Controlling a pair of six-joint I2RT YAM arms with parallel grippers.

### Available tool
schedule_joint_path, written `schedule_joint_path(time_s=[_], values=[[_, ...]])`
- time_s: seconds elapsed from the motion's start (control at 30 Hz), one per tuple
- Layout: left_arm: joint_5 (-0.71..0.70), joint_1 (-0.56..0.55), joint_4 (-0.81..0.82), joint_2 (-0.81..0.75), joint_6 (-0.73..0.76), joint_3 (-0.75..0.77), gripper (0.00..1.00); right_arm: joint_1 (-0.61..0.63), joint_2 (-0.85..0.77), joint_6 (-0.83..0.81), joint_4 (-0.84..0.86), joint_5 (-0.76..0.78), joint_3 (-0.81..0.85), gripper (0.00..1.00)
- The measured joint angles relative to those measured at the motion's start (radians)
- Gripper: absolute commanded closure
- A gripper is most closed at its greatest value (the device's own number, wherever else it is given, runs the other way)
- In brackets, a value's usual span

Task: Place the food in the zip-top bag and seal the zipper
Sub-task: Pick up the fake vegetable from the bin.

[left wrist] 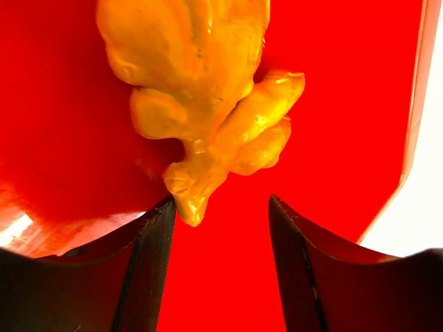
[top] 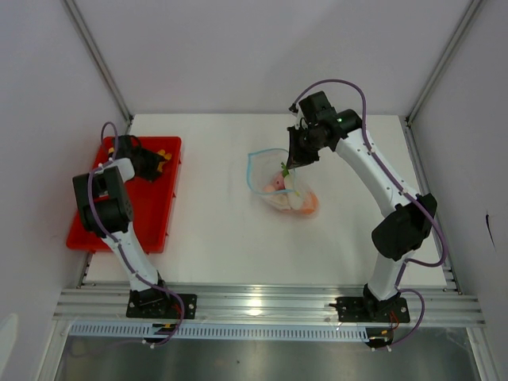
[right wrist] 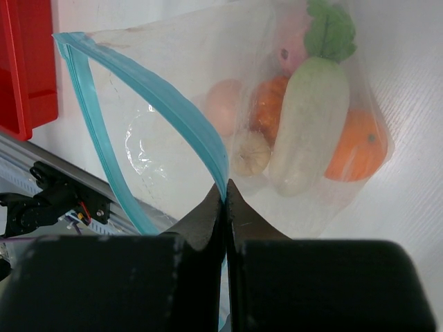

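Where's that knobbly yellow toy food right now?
The yellow toy food lies in the red tray, on the left of the top view, just ahead of the open left hand.

No readable text, label, brand, number or sign shows in any of the three views.

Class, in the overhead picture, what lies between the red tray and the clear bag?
Only bare white table separates the red tray from the zip-top bag, as the top external view shows.
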Motion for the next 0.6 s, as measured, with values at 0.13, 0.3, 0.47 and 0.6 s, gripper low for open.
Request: schedule_joint_path(time_s=[0.13, 0.3, 0.47, 0.6], values=[[-0.002, -0.007, 0.003, 0.000, -0.011, 0.000, 0.41, 0.000, 0.000, 0.000, 0.000, 0.001, 0.000, 1.00], [-0.022, -0.007, 0.021, 0.000, -0.031, 0.000, 0.44, 0.000, 0.000, -0.003, 0.000, 0.005, 0.000, 1.00], [-0.053, -0.007, 0.030, 0.000, -0.043, -0.001, 0.50, 0.000, 0.000, -0.008, 0.000, 0.008, 0.000, 1.00], [-0.065, -0.007, 0.044, 0.000, -0.053, -0.001, 0.51, 0.000, 0.000, -0.008, 0.000, 0.008, 0.000, 1.00]])
